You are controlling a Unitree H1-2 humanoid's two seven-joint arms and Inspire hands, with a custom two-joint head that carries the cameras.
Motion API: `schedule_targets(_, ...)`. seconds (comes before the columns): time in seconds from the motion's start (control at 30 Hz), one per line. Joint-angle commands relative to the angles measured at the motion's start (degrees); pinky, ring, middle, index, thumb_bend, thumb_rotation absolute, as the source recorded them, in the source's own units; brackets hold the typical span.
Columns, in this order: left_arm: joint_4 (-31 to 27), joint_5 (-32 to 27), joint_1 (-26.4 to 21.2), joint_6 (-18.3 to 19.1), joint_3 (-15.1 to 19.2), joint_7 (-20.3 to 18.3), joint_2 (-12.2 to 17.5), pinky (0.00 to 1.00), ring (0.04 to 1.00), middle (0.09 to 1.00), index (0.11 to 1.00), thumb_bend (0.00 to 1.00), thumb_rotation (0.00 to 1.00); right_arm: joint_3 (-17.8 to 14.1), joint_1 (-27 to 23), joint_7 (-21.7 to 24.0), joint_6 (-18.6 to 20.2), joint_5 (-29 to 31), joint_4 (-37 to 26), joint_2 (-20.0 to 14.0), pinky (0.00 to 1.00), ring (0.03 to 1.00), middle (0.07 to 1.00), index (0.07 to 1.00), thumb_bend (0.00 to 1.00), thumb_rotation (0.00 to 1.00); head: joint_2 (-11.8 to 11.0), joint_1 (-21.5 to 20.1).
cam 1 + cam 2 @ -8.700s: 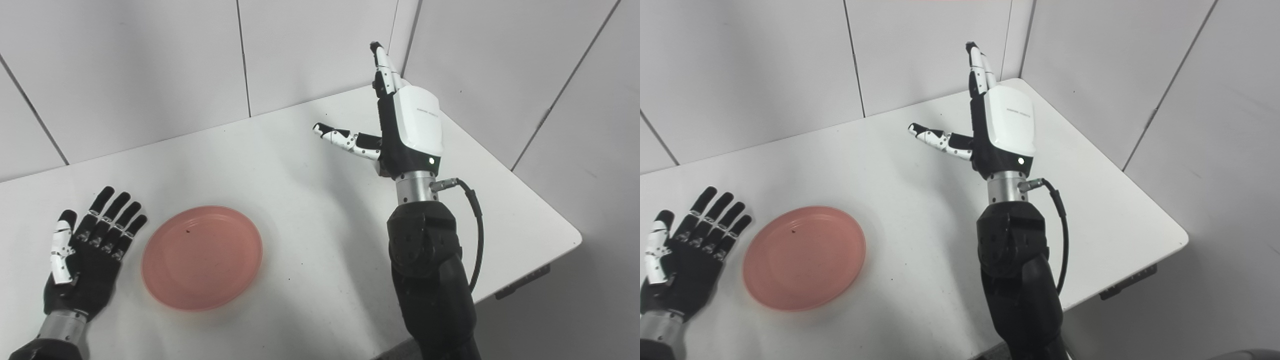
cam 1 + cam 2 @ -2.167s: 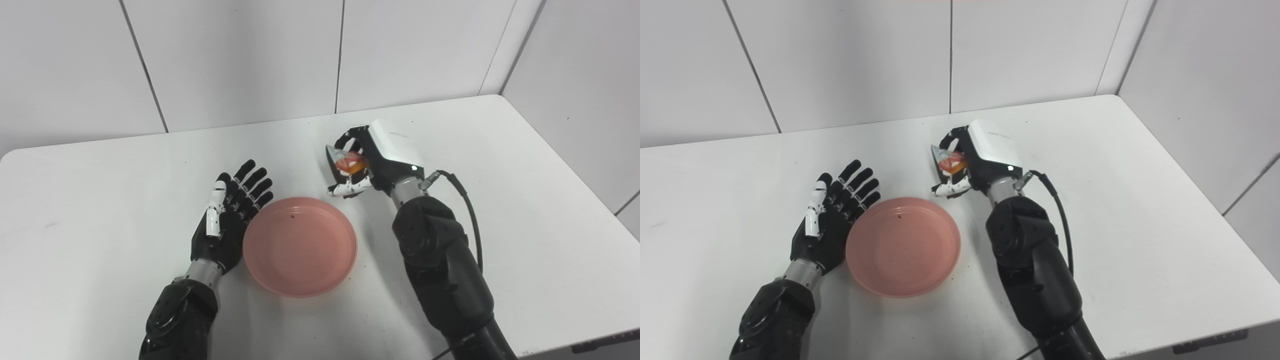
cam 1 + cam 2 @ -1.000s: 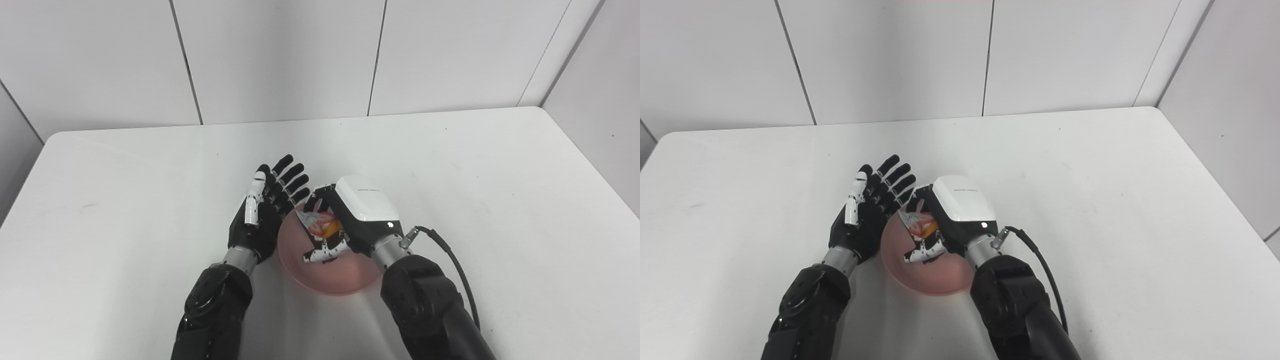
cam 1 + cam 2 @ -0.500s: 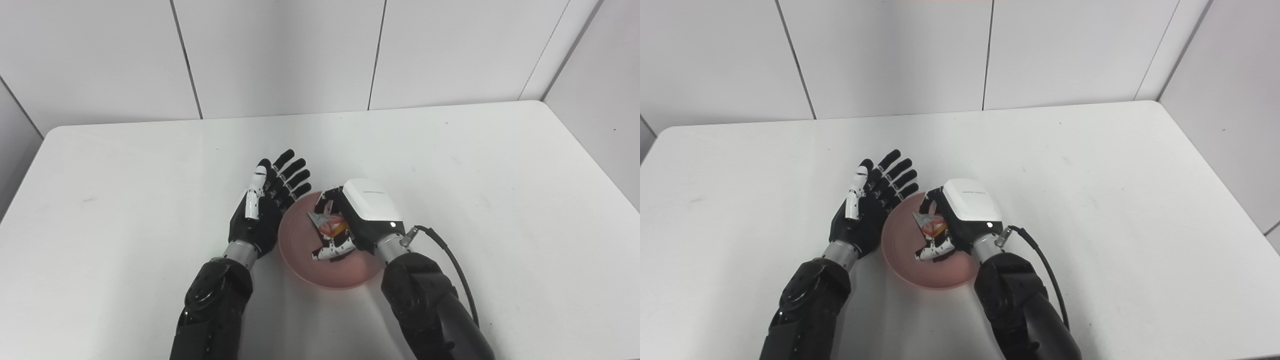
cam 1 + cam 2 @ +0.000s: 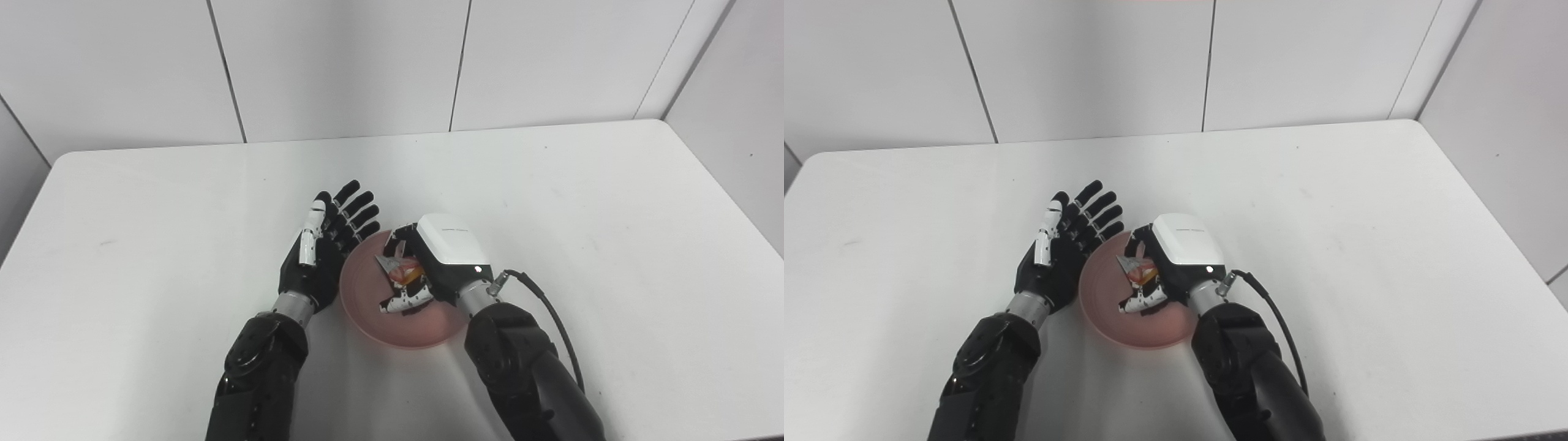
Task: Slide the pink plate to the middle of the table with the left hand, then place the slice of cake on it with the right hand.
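The right hand (image 5: 438, 260) hangs over the pink plate (image 5: 367, 312), its fingers (image 5: 405, 301) clamped on the slice of cake (image 5: 401, 272), which sits between them above the plate's inner half. The left hand (image 5: 321, 254) lies on the worktop (image 5: 612, 245), fingers apart, touching the plate's rim. To set the cake well, lower until its base meets the plate, then part the fingers slowly and lift straight up.

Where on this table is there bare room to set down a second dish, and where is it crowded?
Bare: the table right of the right hand, the wide stretch left of the left hand, and the strip along the back wall. Crowded: the near middle, where both hands flank the plate and the cake.
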Motion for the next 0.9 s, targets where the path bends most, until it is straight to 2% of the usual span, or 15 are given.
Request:
schedule_targets(0.0, 1.03, 1.59, 0.98, 3.04, -0.25, 1.1, 0.57, 0.86, 0.869, 0.865, 0.862, 0.35, 1.0, 1.32, -1.37, 5.53, 0.68, -1.74, -2.67, -1.43, 0.41, 0.567, 0.674, 0.735, 0.72, 0.52, -0.01, -0.03)
schedule_targets(0.03, 1.03, 1.76, 0.98, 2.87, -0.31, 1.2, 0.57, 0.86, 0.868, 0.869, 0.865, 0.35, 1.0, 1.61, -1.54, 8.35, 1.4, -2.25, -3.7, -1.72, 0.53, 0.704, 0.794, 0.84, 0.79, 0.67, -0.01, -0.03)
schedule_targets(0.1, 0.88, 2.38, 1.01, 2.63, -0.44, 1.72, 0.52, 0.85, 0.861, 0.872, 0.868, 0.33, 1.0, 1.7, -1.59, 12.37, 2.36, -2.38, -5.41, -2.0, 0.69, 0.871, 0.946, 0.965, 0.9, 0.82, -0.06, -0.07)
schedule_targets(0.13, 0.86, 2.71, 1.03, 2.48, -0.45, 1.83, 0.48, 0.84, 0.859, 0.871, 0.867, 0.33, 1.0, 1.61, -1.52, 13.5, 2.49, -2.41, -6.02, -2.03, 0.73, 0.925, 0.978, 0.986, 0.95, 0.84, -0.07, -0.04)
schedule_targets(0.2, 0.85, 3.08, 1.07, 2.45, -0.51, 1.74, 0.49, 0.85, 0.862, 0.87, 0.865, 0.34, 1.0, 1.34, -1.36, 14.74, 2.14, -2.48, -7.17, -2.1, 0.76, 0.972, 0.996, 0.998, 0.99, 0.82, -0.07, -0.04)
schedule_targets(0.43, 0.51, 2.73, 1.18, 3.33, 0.28, 2.02, -0.08, 0.86, 0.867, 0.861, 0.857, 0.34, 1.0, -0.18, -1.21, 14.05, 0.08, -0.73, -10.56, -1.91, 0.75, 0.98, 1.0, 1.0, 1.0, 0.65, 0.01, -0.05)
schedule_targets(0.7, 1.17, 2.76, 1.12, 2.65, 0.71, 2.05, -0.39, 0.83, 0.845, 0.846, 0.847, 0.34, 1.0, -2.15, -1.23, 14.49, 0.66, 0.95, -12.98, -1.4, 0.76, 0.971, 1.0, 1.0, 1.0, 0.66, -0.06, -0.19)
schedule_targets(0.87, 0.68, 3.15, 1.25, 1.78, 0.6, 1.82, -0.03, 0.83, 0.841, 0.84, 0.838, 0.34, 1.0, -2.39, -0.76, 12.05, -1.0, 0.91, -13.92, -1.21, 0.76, 0.957, 1.0, 1.0, 1.0, 0.7, -0.22, 0.44)
